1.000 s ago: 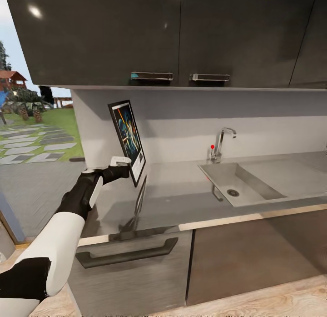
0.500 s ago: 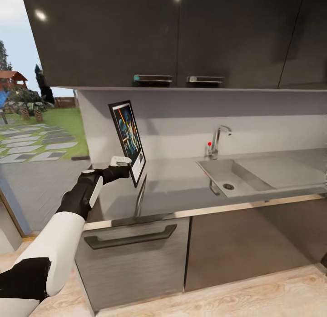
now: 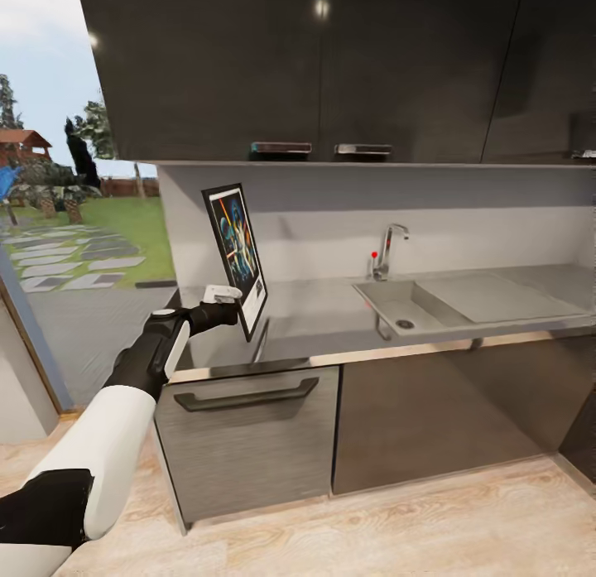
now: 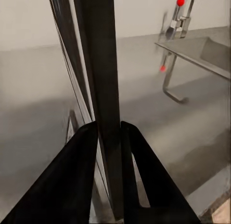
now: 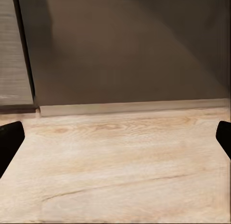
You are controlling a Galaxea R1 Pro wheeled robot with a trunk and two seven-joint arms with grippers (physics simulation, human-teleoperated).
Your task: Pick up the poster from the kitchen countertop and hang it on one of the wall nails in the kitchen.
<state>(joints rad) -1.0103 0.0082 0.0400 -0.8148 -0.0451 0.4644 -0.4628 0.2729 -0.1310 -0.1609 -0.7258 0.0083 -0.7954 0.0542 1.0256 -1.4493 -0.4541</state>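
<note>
Left gripper [image 3: 236, 310]: pinching poster [image 3: 236, 258] by lower edge, held upright, centre-left of frame.
Right gripper [image 5: 115, 137]: spread wide over wood floor [image 5: 120, 171].
Kitchen countertop [image 3: 331, 312]: beneath poster.

Before me runs the kitchen countertop [image 3: 331, 333] — a long smooth grey slab with a metallic front edge, sitting on dark cabinets [image 3: 248, 444]. Set into it toward my right is a sink [image 3: 397, 300], a chrome tap [image 3: 387, 250] standing at its back edge — beneath everything, pale wooden floor [image 3: 372, 527].
</note>
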